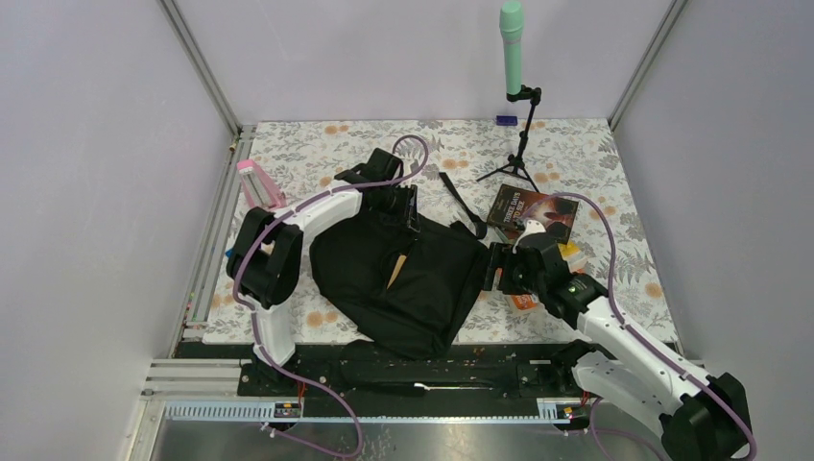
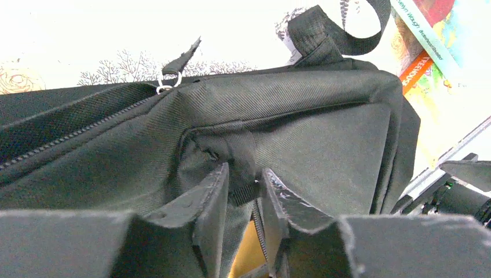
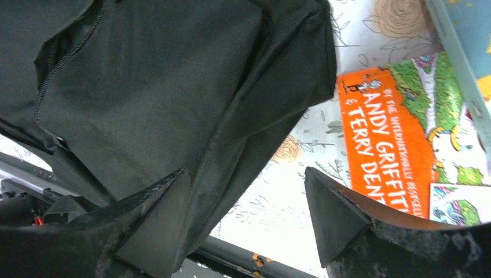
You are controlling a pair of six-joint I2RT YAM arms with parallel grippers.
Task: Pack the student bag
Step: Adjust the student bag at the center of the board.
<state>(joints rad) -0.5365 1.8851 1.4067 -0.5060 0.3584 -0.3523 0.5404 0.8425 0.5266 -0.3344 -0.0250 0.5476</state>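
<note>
The student bag (image 1: 403,274), a large black backpack, lies flat in the middle of the floral mat. Its main zip is partly open, and something yellow (image 1: 395,271) shows inside. My left gripper (image 1: 398,206) is at the bag's far end. In the left wrist view it (image 2: 243,174) is shut on a fold of the bag's black fabric (image 2: 289,116) beside the zip, with the yellow thing (image 2: 249,255) below it. My right gripper (image 1: 494,267) is at the bag's right edge. In the right wrist view it (image 3: 246,179) is open and empty, and the bag's edge (image 3: 156,87) lies against its left finger.
An orange book (image 3: 385,139) lies on the mat right of the bag, partly under my right arm (image 1: 523,301). A dark book (image 1: 533,211) lies behind it. A green microphone on a tripod (image 1: 514,58) stands at the back. A pink item (image 1: 257,182) is at the left edge.
</note>
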